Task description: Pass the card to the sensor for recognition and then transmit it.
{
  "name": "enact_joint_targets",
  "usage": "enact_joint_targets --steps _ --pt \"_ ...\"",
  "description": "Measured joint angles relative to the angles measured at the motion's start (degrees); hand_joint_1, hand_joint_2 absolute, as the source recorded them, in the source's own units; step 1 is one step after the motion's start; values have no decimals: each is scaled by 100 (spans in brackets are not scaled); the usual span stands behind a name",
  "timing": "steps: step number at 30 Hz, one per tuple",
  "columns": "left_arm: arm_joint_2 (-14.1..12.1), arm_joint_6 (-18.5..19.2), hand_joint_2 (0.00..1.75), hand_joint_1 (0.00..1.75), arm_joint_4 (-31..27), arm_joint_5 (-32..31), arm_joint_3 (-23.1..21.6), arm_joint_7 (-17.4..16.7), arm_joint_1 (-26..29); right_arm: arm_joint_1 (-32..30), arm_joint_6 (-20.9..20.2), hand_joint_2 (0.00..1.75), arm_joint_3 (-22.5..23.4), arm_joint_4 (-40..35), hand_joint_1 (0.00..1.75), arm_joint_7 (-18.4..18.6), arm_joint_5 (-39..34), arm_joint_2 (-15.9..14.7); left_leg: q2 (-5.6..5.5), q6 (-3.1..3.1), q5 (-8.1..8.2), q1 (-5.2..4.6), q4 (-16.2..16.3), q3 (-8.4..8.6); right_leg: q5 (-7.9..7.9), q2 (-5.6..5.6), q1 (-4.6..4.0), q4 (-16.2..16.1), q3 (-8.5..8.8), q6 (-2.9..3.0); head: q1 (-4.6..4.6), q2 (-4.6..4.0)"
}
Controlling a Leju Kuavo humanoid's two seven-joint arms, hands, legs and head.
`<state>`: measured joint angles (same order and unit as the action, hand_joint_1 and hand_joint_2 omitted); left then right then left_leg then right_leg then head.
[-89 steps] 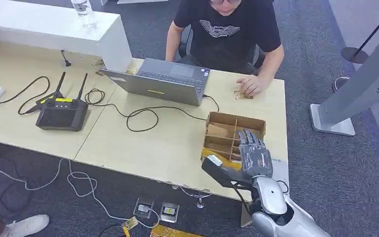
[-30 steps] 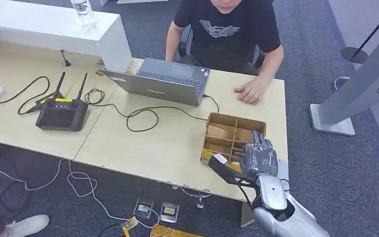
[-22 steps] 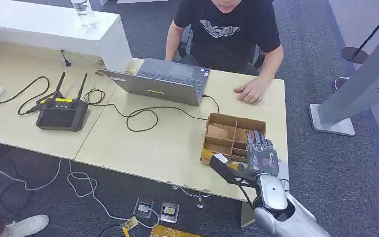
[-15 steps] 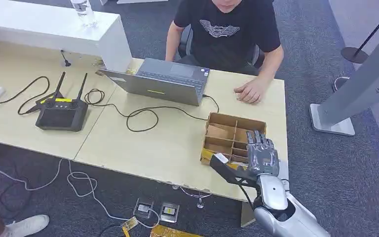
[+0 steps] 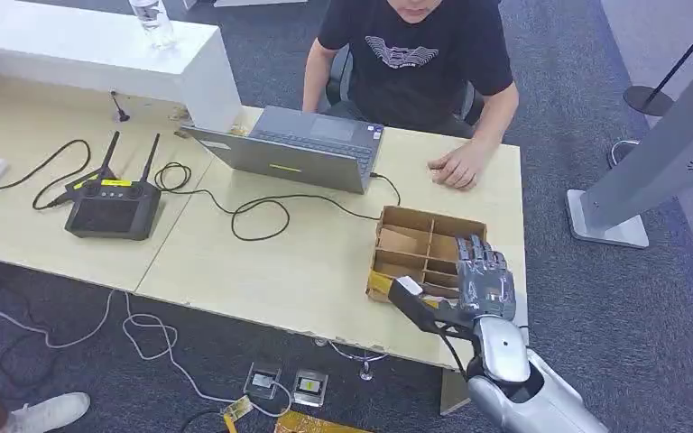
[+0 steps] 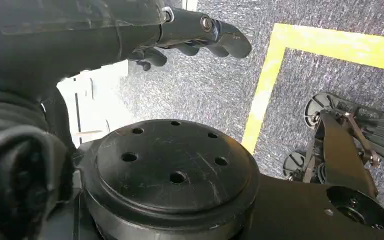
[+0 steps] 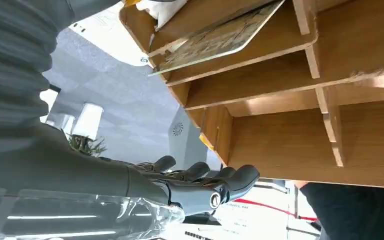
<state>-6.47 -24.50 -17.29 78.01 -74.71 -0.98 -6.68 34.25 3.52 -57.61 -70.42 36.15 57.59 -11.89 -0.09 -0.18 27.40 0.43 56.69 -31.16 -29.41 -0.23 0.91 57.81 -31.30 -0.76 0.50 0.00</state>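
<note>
1. The step in hand seems to be the right hand's drawing back from the box; the card is left in it. The right hand [image 5: 482, 287] hovers over the near right part of the wooden divider box [image 5: 403, 242], fingers spread, holding nothing.
2. The left hand [image 6: 200, 37] hangs beside the body, fingers open and nearly straight, with nothing in it.
3. The card [image 7: 215, 41] leans at a slant in a box compartment, apart from the right hand's fingers [image 7: 230, 180].
4. Next, the hand must move on away from the box, empty.
5. The box stands near the table's [image 5: 262, 271] near right corner; the person's hand [image 5: 456, 168] rests at the far edge.
</note>
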Motion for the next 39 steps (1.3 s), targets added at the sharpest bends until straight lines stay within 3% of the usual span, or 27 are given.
enact_joint_targets --steps 3,4,7,21,23,34,35,36,39 --pt "0 0 0 0 0 0 0 0 0 -17 -17 175 28 0 0 0 28 0 0 0 0 0 0 0 0 0 0 0 0 0 0 0" --pt "0 0 0 0 0 0 0 0 1 -57 -251 175 177 -7 0 0 203 -2 0 0 0 0 0 0 0 0 0 0 0 0 0 0" --pt "0 0 0 0 0 0 0 0 1 -86 -395 175 295 -33 0 0 205 -15 0 0 0 0 0 1 0 1 0 0 0 0 -2 0" --pt "-4 -2 0 0 0 9 0 0 1 -133 -505 175 411 -87 5 0 61 -39 1 0 0 0 0 1 0 2 0 0 0 0 0 0" --pt "-4 -2 0 0 0 9 0 0 1 -133 -503 175 411 -88 0 0 20 -39 1 0 0 0 0 1 0 2 0 0 0 0 0 0" --pt "-7 -17 0 0 2 26 0 0 1 -123 -501 175 382 -103 5 0 -535 -63 1 0 0 0 0 1 0 1 0 0 1 0 0 0" --pt "-7 -17 0 0 4 26 0 0 1 -120 -501 175 376 -103 150 0 -572 -63 1 0 0 0 0 1 0 1 0 0 1 0 0 0" --pt "-7 -17 0 0 4 28 0 0 1 -117 -498 175 365 -103 175 0 -617 -66 1 0 0 0 0 1 0 1 0 0 1 0 0 0" --pt "-7 -20 0 0 4 46 0 0 1 -107 -494 175 310 -103 175 0 -695 -66 1 0 0 0 0 1 0 1 0 0 1 0 0 0"
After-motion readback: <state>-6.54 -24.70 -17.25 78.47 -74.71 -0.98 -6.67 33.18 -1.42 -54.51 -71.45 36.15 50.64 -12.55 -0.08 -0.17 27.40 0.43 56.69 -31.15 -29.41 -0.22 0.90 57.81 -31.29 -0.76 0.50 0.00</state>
